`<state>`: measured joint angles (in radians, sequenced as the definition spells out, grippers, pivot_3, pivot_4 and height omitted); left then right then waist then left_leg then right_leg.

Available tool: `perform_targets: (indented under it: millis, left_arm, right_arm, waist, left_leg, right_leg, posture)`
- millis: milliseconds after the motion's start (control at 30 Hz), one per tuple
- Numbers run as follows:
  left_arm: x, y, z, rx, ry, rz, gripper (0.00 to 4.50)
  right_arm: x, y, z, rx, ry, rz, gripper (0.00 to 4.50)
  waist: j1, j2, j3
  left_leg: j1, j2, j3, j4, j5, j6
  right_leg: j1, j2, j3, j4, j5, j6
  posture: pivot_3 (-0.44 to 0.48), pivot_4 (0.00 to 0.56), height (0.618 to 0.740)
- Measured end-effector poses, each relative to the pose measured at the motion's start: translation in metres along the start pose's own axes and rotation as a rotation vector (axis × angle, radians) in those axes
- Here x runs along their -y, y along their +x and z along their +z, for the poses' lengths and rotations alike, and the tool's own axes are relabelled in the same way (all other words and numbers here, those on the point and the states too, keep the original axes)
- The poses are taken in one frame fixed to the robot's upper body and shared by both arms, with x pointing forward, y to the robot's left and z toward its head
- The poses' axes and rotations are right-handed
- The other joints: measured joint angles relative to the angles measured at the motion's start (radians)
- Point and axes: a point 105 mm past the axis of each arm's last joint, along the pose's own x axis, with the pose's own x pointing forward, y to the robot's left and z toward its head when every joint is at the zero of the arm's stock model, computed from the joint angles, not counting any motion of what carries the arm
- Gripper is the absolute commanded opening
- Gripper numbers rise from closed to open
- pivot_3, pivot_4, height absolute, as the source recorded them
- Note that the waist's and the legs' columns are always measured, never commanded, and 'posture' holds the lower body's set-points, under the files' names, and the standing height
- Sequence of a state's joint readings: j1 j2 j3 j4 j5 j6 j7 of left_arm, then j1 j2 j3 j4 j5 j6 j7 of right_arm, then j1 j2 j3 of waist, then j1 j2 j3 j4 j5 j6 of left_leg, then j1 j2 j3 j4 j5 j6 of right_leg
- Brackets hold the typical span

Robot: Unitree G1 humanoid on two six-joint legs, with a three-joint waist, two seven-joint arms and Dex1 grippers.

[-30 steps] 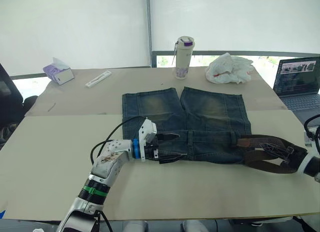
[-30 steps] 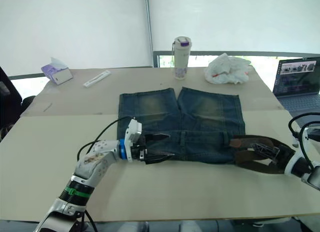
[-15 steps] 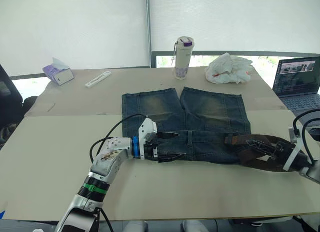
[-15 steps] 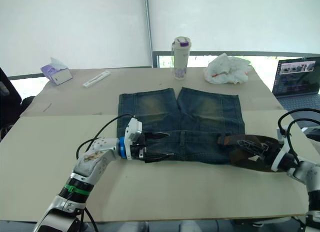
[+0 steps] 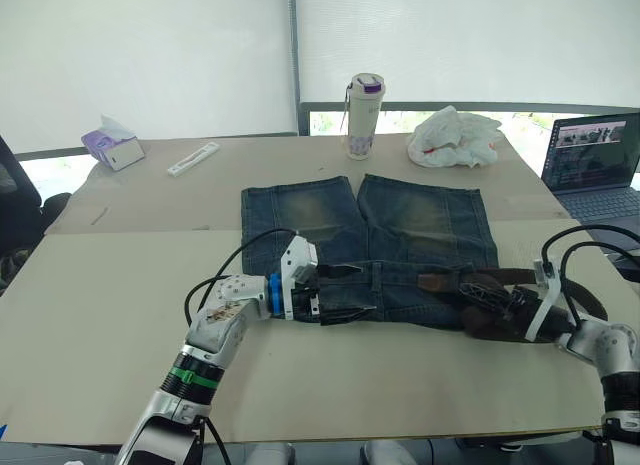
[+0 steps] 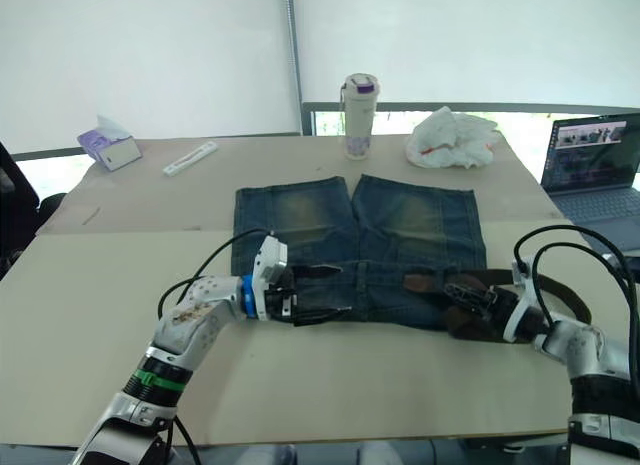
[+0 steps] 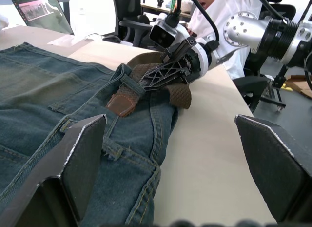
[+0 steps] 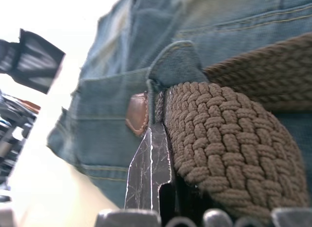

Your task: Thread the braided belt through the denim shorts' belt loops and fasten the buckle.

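On the table (image 5: 100,315) the shorts (image 5: 370,240) lie flat, legs pointing away from the robot toward the window, waistband nearest it. Along that waistband's right half runs the belt (image 5: 480,285), its leather tip (image 7: 119,104) poking out from under a belt loop (image 7: 127,81), with the rest of the strap curling off the shorts' right edge in a loose loop on the table.

Over at that right edge, the right gripper (image 6: 470,300) is clamped on the belt just behind the loop; from its own wrist camera the braided strap (image 8: 219,139) bulges against one finger (image 8: 151,173) right at the loop's mouth.

Across the waistband at the left end, the left gripper (image 5: 335,290) sits on the denim with its fingers (image 7: 73,158) spread wide, one above and one below the band, gripping nothing. I cannot make out the buckle.

Farther back on the table stand a tumbler (image 5: 365,103), a crumpled white bag (image 5: 455,137), a tissue box (image 5: 112,145) and a thin white bar (image 5: 196,158). A laptop (image 5: 590,155) sits open at the far right.
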<state>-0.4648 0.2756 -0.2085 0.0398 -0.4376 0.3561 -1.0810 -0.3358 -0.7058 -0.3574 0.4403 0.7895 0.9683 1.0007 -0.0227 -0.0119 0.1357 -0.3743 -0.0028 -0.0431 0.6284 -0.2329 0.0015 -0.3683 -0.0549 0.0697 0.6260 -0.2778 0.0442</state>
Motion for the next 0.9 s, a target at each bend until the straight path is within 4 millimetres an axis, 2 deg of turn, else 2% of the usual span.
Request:
perform_targets:
  millis: [100,200,367,567,667,900]
  left_arm:
    - [-0.004,0.005,0.006,0.05,-0.067,0.012,4.46]
    - [-0.012,0.011,0.008,0.099,-0.209,0.044,4.46]
    - [-0.01,0.021,0.008,0.15,-0.426,0.012,4.46]
    - [-0.007,0.044,0.014,0.192,-0.599,-0.043,4.46]
    - [-0.007,0.054,0.015,0.168,-0.626,-0.051,4.46]
    - [-0.005,0.063,-0.003,0.103,-0.659,-0.03,4.46]
  right_arm:
    - [-0.01,-0.002,-0.003,0.024,0.1,0.074,0.0]
    - [-0.027,-0.002,-0.004,0.06,0.209,0.194,0.0]
    - [-0.048,-0.003,-0.004,0.079,0.265,0.307,0.0]
    - [-0.05,-0.005,-0.012,0.058,0.251,0.302,0.0]
    - [-0.051,-0.004,-0.011,0.058,0.237,0.309,0.0]
    - [-0.051,-0.004,-0.01,0.071,0.219,0.311,0.0]
  waist:
    - [0.002,0.0,0.0]
    - [0.001,0.0,0.0]
    - [0.001,0.001,0.0]
    - [0.004,0.0,0.0]
    - [0.002,-0.001,0.001]
    - [0.002,-0.001,0.0]
  left_leg:
    - [0.0,0.0,-0.003,0.0,0.0,0.0]
    - [0.0,0.0,-0.005,0.0,0.0,0.0]
    - [-0.001,-0.001,-0.006,0.0,0.0,0.0]
    - [-0.001,-0.003,-0.004,0.001,0.0,0.0]
    - [-0.001,-0.003,-0.002,0.001,0.0,0.0]
    - [-0.001,-0.003,-0.001,0.001,0.0,0.0]
  right_leg:
    - [0.0,-0.001,0.0,0.0,0.0,0.0]
    - [0.0,0.0,0.0,0.001,0.0,0.0]
    - [0.0,0.0,-0.001,0.001,0.0,0.0]
    - [0.0,0.0,-0.001,0.001,0.0,0.001]
    - [0.0,0.0,-0.001,0.0,0.0,0.001]
    - [0.0,0.001,-0.001,0.001,0.0,0.001]
  posture:
    - [0.0,0.15,0.74]
    - [0.0,0.15,0.74]
    - [0.0,0.15,0.74]
    - [0.0,0.15,0.74]
    - [0.0,0.15,0.74]
    - [0.0,0.15,0.74]
